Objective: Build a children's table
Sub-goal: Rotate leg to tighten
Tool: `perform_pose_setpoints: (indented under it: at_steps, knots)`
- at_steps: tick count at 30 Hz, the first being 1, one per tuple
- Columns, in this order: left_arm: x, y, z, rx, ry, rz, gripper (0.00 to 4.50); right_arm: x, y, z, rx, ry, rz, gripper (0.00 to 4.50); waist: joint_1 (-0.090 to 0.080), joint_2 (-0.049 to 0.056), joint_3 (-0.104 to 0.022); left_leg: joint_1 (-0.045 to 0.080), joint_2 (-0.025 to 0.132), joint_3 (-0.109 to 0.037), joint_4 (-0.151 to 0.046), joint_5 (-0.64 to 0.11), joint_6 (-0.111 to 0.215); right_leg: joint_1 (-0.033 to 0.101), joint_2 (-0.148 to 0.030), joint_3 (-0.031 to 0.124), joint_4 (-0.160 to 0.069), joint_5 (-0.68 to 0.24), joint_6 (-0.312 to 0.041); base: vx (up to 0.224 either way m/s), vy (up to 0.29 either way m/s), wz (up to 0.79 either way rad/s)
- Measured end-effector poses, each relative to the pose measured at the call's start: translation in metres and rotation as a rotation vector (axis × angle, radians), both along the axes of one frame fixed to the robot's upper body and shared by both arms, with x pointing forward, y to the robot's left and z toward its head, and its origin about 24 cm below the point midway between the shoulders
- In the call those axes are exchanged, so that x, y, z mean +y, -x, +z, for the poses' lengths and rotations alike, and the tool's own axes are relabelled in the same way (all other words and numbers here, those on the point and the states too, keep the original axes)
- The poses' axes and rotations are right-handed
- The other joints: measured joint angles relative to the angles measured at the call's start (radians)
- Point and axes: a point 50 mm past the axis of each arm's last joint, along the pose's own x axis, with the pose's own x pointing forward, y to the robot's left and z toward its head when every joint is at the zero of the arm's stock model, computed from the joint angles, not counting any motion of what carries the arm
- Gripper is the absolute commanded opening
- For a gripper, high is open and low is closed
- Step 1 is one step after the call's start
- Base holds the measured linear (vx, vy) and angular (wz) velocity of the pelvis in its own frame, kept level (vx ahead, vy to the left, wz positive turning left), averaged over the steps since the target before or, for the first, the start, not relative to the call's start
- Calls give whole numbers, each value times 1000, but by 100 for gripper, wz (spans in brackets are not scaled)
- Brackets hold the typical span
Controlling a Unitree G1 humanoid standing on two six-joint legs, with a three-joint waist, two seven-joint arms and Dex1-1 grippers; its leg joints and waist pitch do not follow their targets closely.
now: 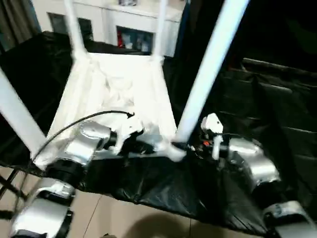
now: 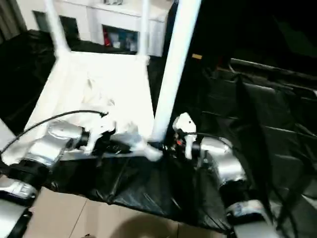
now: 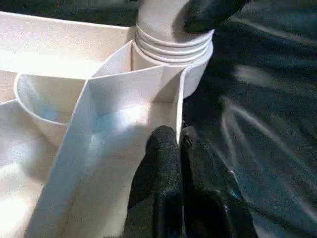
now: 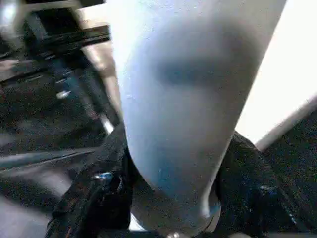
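The children's tabletop (image 1: 116,94) lies upside down on the black sheet (image 1: 257,124), ribbed underside up, and legs are standing out of its corner sockets. Two legs rise at the far corners, one far left (image 1: 74,29) and one far right (image 1: 161,29), another slants up at the near left (image 1: 17,116), and the near right leg (image 1: 210,64) leans up and away from the corner closest to the right arm.

Over to the right gripper (image 4: 173,188): in the right wrist view its black fingers (image 4: 94,198) sit on either side of the near right leg, low down by its base, wrapped around the tube. From the head views that gripper sits just beside the near right corner socket (image 3: 173,54).

The left gripper (image 3: 178,173) is clenched, its two fingers pinching the tabletop's near edge wall between them, just beside that same socket. In the left wrist view the ribbed end of the leg sits in the socket, with a black fingertip of the right gripper touching it from above.

Behind the tabletop stands a white cabinet (image 1: 124,22) with glass doors.
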Motion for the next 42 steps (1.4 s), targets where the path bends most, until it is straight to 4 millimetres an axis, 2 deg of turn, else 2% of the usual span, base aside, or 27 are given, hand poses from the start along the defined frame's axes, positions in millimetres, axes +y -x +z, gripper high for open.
perform_pose_setpoints:
  at_steps: [4, 6, 10, 13, 15, 18, 21, 22, 24, 27, 29, 33, 39, 41, 42]
  knots:
    - [-24, -7, -6, -16, 1, 117, 0, 5, -9, -9, 23, -41, -298, 196, -20, 2, 0, 6, -2, -4, 0, 0, 0, 6, -1, -3, -11, -2, 3, 0, 0, 0]
    - [-32, -8, -8, -24, 1, 154, 0, 9, -11, -10, 31, -49, -379, 196, -27, 6, -3, 6, -2, -7, -3, 0, 0, 8, -1, -6, -22, -2, 3, 0, 0, 0]
    - [-44, -12, -11, -37, -5, 221, 0, 18, -18, -11, 46, -55, -533, 196, -41, 8, -3, 6, -4, -14, -2, 0, 1, 12, -1, -10, -38, -2, 3, 0, 0, 0]
    - [-46, -13, -10, -44, -13, 228, 0, 21, -20, -11, 39, -54, -556, 196, -43, 10, -1, 4, -5, -22, -3, -1, 1, 15, -1, -16, -54, -2, 3, 0, 0, 0]
    - [-46, -14, -10, -46, -14, 227, 0, 21, -20, -11, 31, -52, -556, 252, -43, 10, -1, 1, -4, -24, -3, -1, 2, 16, -4, -24, -61, -2, 3, 0, 0, 0]
    - [-47, -14, -9, -48, -13, 224, 0, 22, -20, -10, 31, -81, -557, 269, -43, 11, -1, 1, -5, -23, -3, -1, 2, 16, -4, -23, -62, -2, 2, 0, 0, 0]
    - [-45, -13, -7, -48, -10, 206, 0, 18, -20, -8, 38, -117, -509, 285, -41, 11, 0, 0, -4, -20, -5, -1, 2, 12, -4, -23, -58, -1, 2, 0, 0, 0]
    - [-43, -12, -7, -45, -5, 189, 0, 14, -19, -7, 34, -123, -469, 310, -39, 11, 0, -1, -4, -18, -6, -1, 2, 11, -4, -21, -55, 0, 0, 0, 0, 0]
    - [-41, -11, -5, -41, 1, 163, 0, 10, -17, -6, 24, -122, -412, 321, -37, 11, 0, -1, -4, -17, -8, -1, 2, 10, -4, -20, -51, 6, -8, 0, 0, 0]
    - [-31, -5, -4, -18, 31, 101, 0, 1, -11, -2, 3, -74, -236, 321, -30, 11, 0, -2, -3, -14, -8, 0, 1, 6, -3, -15, -35, 14, -7, 34, -25, 4]
    - [-25, -2, -2, -4, 45, 55, 0, -5, -9, 1, -12, -45, -133, 321, -23, 11, 0, 0, -2, -4, -10, 0, 1, 1, -1, -5, -20, 20, -7, 70, -49, 13]
    - [-14, 3, 3, 16, 59, -36, 0, -7, -3, 6, -20, -14, 37, 321, 0, 13, 0, -4, 2, 0, -14, 1, 4, -11, 1, -4, 1, 3, -5, 70, -46, 7]
    - [4, 9, 6, 57, 49, -122, 0, -13, 6, 10, 3, 32, 253, 321, 13, 11, 1, -6, 2, 1, -11, 1, 4, -12, 0, -4, 2, -2, -7, 10, -4, 0]
    - [9, 10, 7, 62, 44, -139, 0, -14, 8, 11, 17, 22, 298, 287, 14, 10, 2, -7, 2, 1, -8, 1, 4, -11, 0, -3, 3, -2, -7, 0, 0, 0]
    - [10, 11, 7, 66, 42, -146, 0, -14, 9, 11, 22, 21, 309, 287, 15, 10, 2, -7, 2, 1, -7, 1, 4, -11, 0, -3, 3, -2, -8, 0, 0, 0]
